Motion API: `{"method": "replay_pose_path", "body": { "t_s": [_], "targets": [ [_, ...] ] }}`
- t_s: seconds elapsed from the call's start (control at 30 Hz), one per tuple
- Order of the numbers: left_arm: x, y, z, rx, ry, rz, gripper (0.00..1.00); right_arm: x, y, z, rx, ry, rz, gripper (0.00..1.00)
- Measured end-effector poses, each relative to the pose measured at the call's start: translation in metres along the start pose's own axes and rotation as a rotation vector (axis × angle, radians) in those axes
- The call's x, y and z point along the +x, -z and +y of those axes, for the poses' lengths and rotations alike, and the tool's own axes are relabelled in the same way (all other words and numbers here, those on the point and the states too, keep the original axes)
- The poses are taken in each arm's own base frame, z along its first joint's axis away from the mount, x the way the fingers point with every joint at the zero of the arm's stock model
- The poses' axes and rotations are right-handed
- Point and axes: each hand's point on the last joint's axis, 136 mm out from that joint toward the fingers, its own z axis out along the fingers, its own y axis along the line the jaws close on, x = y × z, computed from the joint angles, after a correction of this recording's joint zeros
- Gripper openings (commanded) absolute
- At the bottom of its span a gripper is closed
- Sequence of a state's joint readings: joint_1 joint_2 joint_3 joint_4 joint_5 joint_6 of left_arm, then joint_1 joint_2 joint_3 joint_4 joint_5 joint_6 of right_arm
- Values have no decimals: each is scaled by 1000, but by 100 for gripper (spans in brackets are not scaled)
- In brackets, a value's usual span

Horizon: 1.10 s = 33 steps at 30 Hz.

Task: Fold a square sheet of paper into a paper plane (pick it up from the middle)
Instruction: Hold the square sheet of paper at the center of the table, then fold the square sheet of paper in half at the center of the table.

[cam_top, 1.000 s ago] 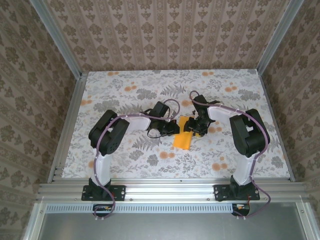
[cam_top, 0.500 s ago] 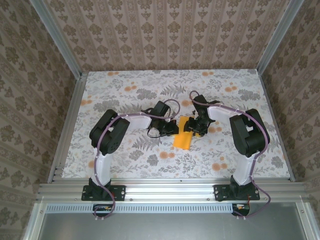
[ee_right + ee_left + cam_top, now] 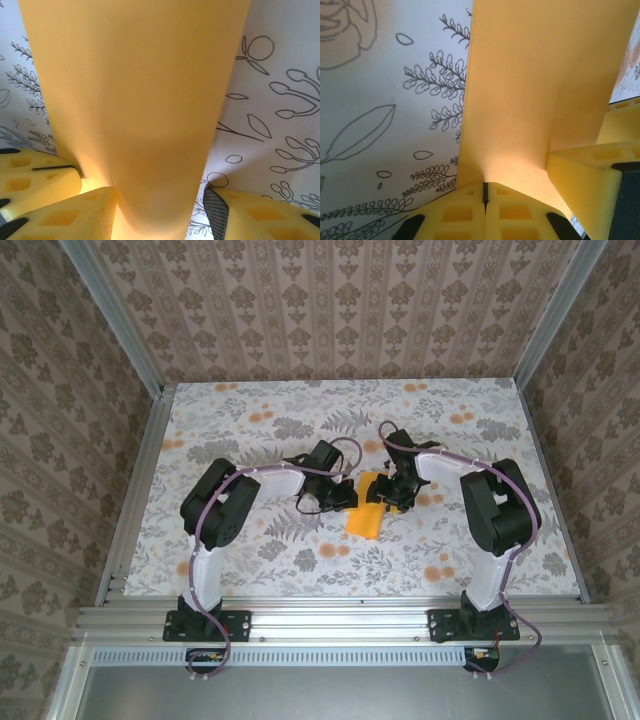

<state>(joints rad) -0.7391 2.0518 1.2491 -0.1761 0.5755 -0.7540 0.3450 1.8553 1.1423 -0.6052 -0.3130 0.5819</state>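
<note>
Folded square sheet of paper [image 3: 365, 512] mid-table on flowered tablecloth [image 3: 250, 420], left gripper [image 3: 485, 189] at its 10 o'clock, pads pinched tight on paper edge, right gripper [image 3: 160, 200] at 2 o'clock, jaws spread astride the strip

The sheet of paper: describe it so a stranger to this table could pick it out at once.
On the flower-printed tablecloth, look at the middle, where the left gripper and the right gripper meet. The sheet of paper lies between them, an oblong strip reaching toward the near edge. It is plain orange-yellow, unlike the small printed orange flowers around it.
</note>
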Motion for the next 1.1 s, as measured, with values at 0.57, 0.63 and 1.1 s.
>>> {"method": "replay_pose_path", "body": {
  "t_s": [0.57, 0.63, 1.1],
  "targets": [
    [0, -1, 0, -19, -11, 17, 0, -15, 38, 43, -232, 70, -213, 22],
    [0, -1, 0, -20, -10, 19, 0, -14, 30, 43, -241, 69, -192, 20],
    [0, -2, 0, -44, -12, 21, 0, -4, -9, 11, -236, 25, -112, 18]
  ]
}}
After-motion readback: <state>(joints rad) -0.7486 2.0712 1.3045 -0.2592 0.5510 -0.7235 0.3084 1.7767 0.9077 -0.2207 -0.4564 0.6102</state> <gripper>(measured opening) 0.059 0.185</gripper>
